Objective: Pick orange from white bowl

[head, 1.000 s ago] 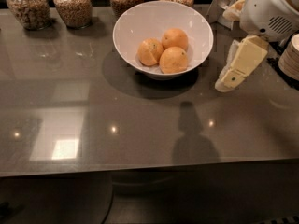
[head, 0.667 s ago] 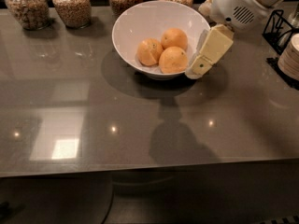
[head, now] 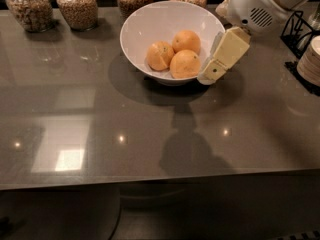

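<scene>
The white bowl [head: 145, 24] stands on the grey table at the back middle. It holds three oranges: one at the left [head: 160, 55], one at the back [head: 186, 41] and one at the front [head: 184, 64]. My gripper [head: 210, 75], cream-coloured on a white arm [head: 260, 6], reaches in from the upper right. It hangs at the bowl's right rim, its tip just right of the front orange. It holds nothing that I can see.
Several grain-filled glass jars [head: 77, 5] line the table's back edge. A black wire rack [head: 296, 28] and a stack of pale dishes [head: 311, 60] stand at the right edge. The glossy grey tabletop [head: 150, 134] stretches toward the front edge.
The gripper has moved left, from the table right of the bowl to the bowl's right rim beside the oranges. The bowl and oranges have not moved.
</scene>
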